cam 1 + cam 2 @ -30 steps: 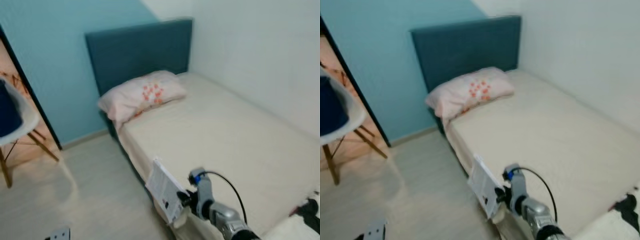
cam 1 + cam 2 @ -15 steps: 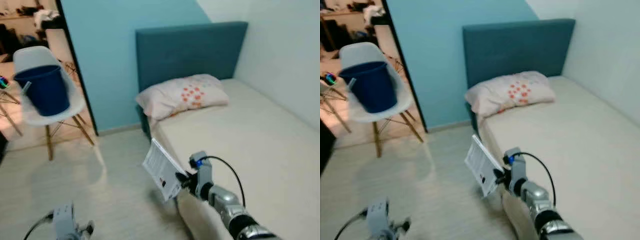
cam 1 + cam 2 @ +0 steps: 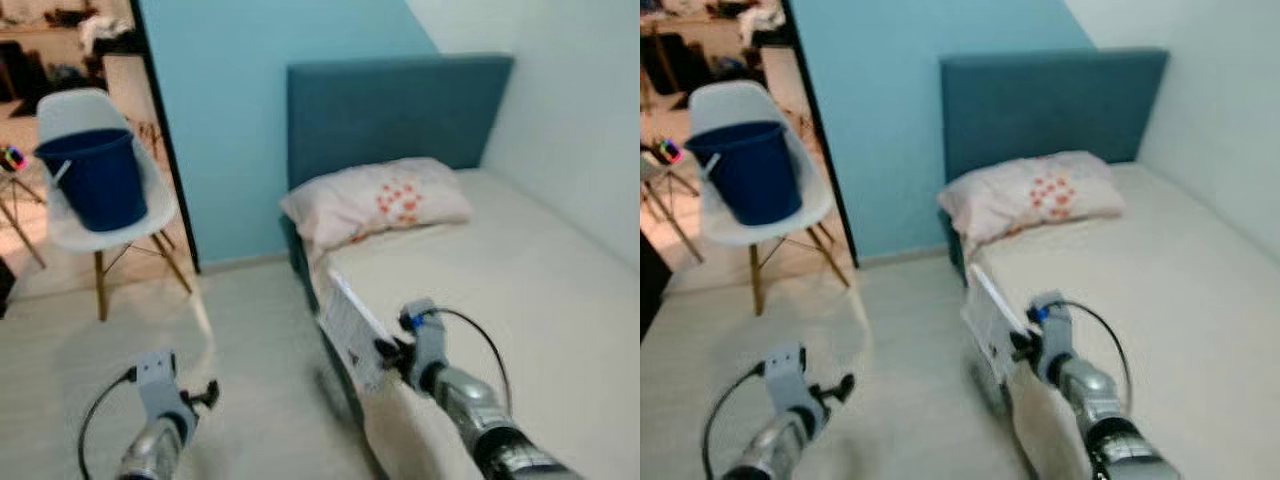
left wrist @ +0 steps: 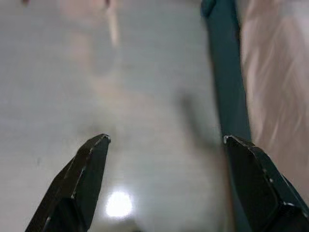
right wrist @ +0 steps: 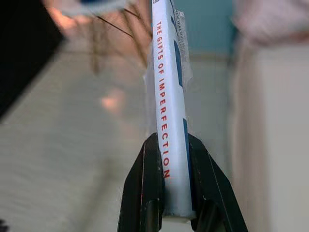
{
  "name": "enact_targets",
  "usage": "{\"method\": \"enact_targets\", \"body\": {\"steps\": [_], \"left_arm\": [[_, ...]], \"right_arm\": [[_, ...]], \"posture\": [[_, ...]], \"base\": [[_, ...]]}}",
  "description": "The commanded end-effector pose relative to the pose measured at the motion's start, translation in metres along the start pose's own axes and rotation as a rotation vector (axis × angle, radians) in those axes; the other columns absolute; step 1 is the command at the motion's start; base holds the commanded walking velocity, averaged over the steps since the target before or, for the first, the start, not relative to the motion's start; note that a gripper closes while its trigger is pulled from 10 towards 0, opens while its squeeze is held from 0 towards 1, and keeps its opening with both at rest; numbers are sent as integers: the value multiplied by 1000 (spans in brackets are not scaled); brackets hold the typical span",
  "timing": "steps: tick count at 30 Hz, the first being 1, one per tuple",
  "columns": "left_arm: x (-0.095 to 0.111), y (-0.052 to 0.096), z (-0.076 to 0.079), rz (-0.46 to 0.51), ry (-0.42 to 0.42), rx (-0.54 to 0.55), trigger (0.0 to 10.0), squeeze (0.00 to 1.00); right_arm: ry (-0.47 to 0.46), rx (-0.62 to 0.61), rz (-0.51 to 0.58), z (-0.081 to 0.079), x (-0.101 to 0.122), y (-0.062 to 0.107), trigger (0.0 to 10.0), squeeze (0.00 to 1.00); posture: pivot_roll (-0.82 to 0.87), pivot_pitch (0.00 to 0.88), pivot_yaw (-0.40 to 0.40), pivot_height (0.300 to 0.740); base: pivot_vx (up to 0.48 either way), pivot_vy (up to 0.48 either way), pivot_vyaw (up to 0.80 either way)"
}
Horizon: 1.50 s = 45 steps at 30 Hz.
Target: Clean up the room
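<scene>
My right gripper [image 3: 388, 350] is shut on a thin white book [image 3: 352, 330], held upright beside the near edge of the bed [image 3: 520, 300]. In the right wrist view the book's spine [image 5: 167, 111] stands clamped between the two black fingers [image 5: 145, 188], with red lettering along it. My left gripper [image 3: 205, 393] hangs low over the pale floor [image 3: 240, 330], and the left wrist view shows its fingers [image 4: 79, 179] spread wide with nothing between them.
A pink-patterned pillow [image 3: 375, 198] lies against the teal headboard [image 3: 400, 110]. Through the doorway at the left, a blue bucket [image 3: 92, 180] sits on a white chair [image 3: 140, 215]. The bed's dark frame [image 4: 224, 77] runs along the floor close to my left gripper.
The view has swung left, bringing the chair and bucket into sight. My left arm has risen into the picture. The book stays clamped in my right gripper.
</scene>
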State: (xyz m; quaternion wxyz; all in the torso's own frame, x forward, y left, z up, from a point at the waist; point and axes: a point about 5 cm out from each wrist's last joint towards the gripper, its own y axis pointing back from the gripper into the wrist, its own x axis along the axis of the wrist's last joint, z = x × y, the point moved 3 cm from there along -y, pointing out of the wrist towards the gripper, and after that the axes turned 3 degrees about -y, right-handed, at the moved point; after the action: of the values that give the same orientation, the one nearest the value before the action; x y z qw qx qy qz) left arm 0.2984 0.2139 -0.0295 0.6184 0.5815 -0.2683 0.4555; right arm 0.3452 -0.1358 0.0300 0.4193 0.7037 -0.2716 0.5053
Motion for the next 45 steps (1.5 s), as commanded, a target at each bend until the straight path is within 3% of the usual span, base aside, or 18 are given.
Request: {"method": "enact_targets", "body": {"steps": [1,7,12,14,23,27,45], "left_arm": [[-2,0,9,5,13,-24,10000,0],[3,-2,20,29,15,-63,10000,0],[4,-3,20,34,14,-67,10000,0],[7,-3,20,42,17,-72,10000,0],[8,-3,24,52,22,-88,10000,0],[6,-3,24,48,23,-89,10000,0],[2,-2,22,34,21,-85,10000,0]], "right_arm": [[1,-35,21,9,5,3,10000,0],[-55,-100,66,18,19,0,10000,0],[-95,-128,87,23,24,1,10000,0],[-167,-158,115,30,28,4,10000,0],[-249,-186,163,37,32,6,10000,0],[-256,-195,171,38,33,7,10000,0],[-319,-206,160,40,30,8,10000,0]], "posture": [[-41,0,-22,740],[-39,0,-18,740],[-43,0,-16,740],[-42,0,-19,740],[-44,0,-20,740],[-44,0,-20,740],[-51,0,-20,740]], "base": [[356,0,0],[368,0,0],[377,0,0],[390,0,-712],[392,0,-702],[392,0,-700],[399,0,0]]}}
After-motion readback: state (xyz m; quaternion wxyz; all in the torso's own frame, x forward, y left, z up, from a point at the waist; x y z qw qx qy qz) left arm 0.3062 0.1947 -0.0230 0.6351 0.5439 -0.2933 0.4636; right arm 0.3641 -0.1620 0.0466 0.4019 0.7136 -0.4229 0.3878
